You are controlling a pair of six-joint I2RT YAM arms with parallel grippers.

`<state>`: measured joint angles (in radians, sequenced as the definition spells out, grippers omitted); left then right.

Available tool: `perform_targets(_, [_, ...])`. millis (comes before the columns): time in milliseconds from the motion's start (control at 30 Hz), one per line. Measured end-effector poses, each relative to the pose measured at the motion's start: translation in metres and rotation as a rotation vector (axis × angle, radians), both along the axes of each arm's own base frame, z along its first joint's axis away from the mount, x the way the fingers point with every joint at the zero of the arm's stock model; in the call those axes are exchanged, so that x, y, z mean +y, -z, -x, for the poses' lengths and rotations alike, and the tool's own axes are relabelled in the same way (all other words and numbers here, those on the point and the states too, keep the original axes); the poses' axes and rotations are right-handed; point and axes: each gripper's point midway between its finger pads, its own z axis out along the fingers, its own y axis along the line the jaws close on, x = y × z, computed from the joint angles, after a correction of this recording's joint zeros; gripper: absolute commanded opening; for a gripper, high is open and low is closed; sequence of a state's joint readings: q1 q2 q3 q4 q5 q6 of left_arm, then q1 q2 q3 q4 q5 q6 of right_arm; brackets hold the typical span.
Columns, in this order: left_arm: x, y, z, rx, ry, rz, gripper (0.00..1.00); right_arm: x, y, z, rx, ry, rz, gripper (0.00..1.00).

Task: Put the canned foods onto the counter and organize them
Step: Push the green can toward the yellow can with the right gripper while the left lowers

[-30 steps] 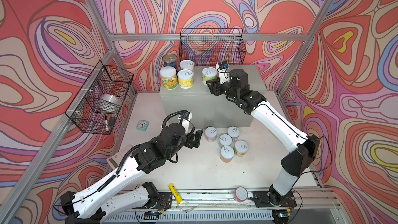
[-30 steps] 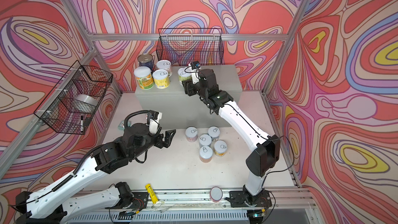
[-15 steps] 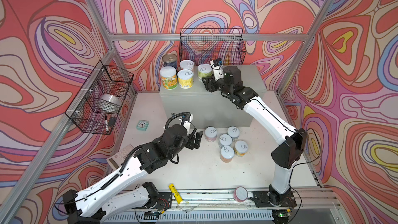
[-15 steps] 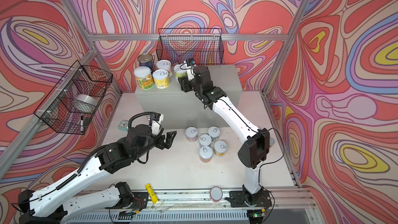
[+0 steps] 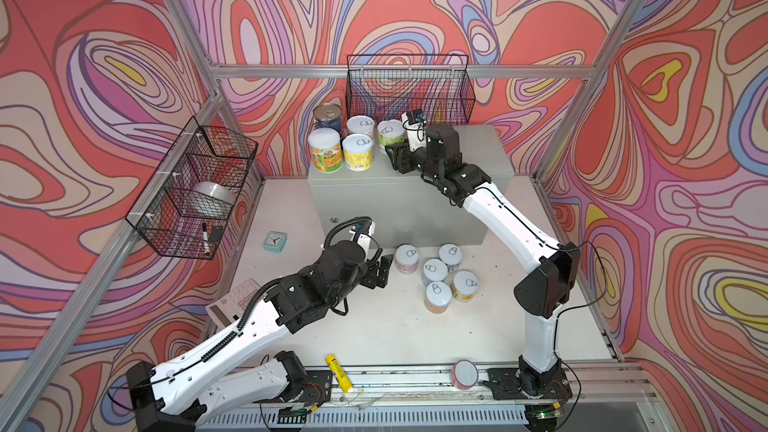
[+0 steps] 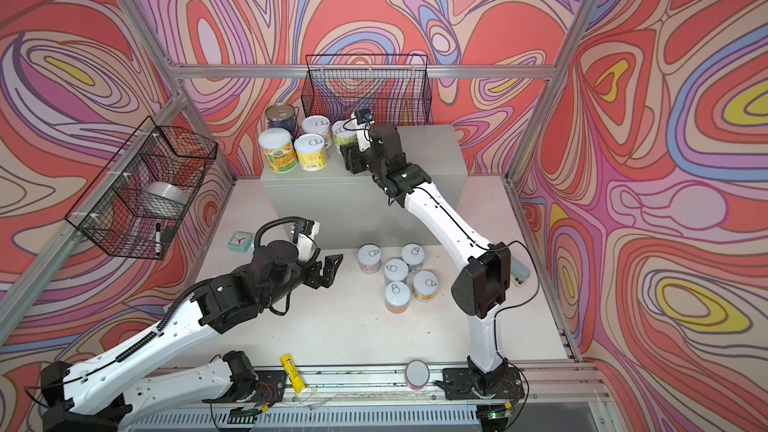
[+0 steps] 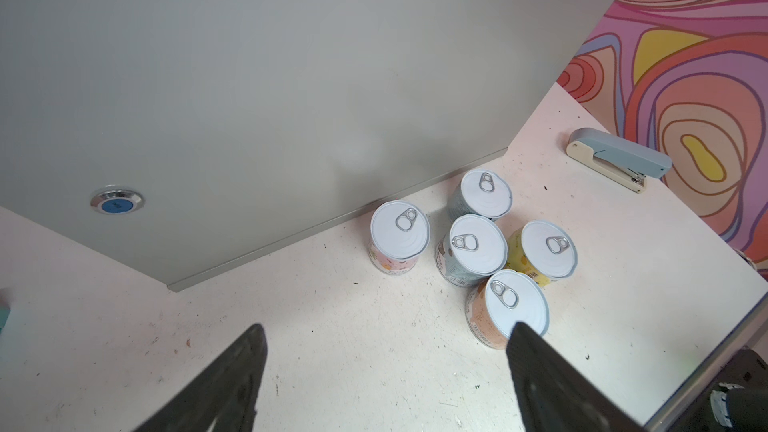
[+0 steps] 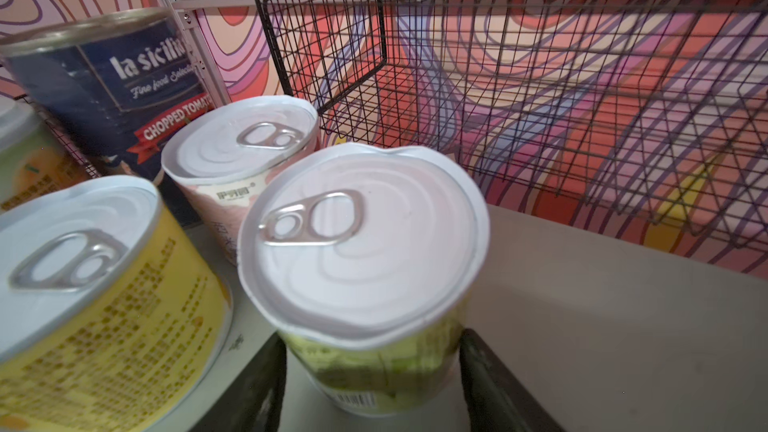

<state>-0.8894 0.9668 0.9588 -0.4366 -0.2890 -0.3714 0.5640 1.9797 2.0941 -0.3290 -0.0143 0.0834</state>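
Left claw point(image 5: 382, 270) hangs well above the pale tabletop point(image 5: 374, 326), jaws wide apart, nothing btwn them; in the left wrist view its dark fingertips point(image 7: 241, 359) frame bare table only. Just right of it stands the short pink-label can w/ white pull-tab lid point(image 5: 407, 257), near the foot of the large light-grey metal box counter point(image 5: 395, 201); upright, long axis vertical, tab facing up; it lies straight ahead of the open jaws, apart from them, nearest of the five on the table, so I'd guess it's the left arm's next pick, taken side-on round the wall. Further right the other four huddle close: a blue-label can point(image 5: 451, 254), a blue-grey can point(image 5: 435, 272), a pale-yellow can point(image 5: 464, 284), an orange-label can point(image 5: 437, 295), all upright; the orange one looks v. near one fingertip in the wrist view, so a reach fwd could nudge it. Up on that counter's top, left end: orange-and-green-label can point(image 5: 325, 151), dark-blue tomato can w/ bare metal top point(image 5: 328, 116), bright-yellow-label can point(image 5: 358, 151), rose-label can point(image 5: 360, 126); then the short green-label can w/ white lid point(image 5: 390, 132), right claw point(image 5: 390, 153) clamped on its lower wall; can upright, axis vertical, just beside the rose and bright-yellow ones; can't tell whether its base is down. Right arm's busy up top; left arm's far nearer the table lot.
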Motion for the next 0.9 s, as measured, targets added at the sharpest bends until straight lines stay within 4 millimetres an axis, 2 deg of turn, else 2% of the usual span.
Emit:
perform_targets(300, [-0.002,0.004,-0.001,0.007,0.0,-0.008,0.91,0.005,0.0,-0.012,-0.003,0.013,-0.002,0.67])
perform_targets(533, [-0.003,0.008,-0.003,0.014,0.0,-0.017,0.92,0.003,0.0,-0.014,-0.001,0.028,0.002,0.68])
perform_targets(667, [-0.004,0.008,-0.003,0.013,0.0,-0.016,0.98,0.002,0.001,-0.015,-0.002,0.036,0.003,0.72])
perform_targets(900, [-0.002,0.009,-0.007,0.0,-0.023,-0.021,1.0,-0.007,-0.005,-0.002,-0.001,0.043,0.006,0.74])
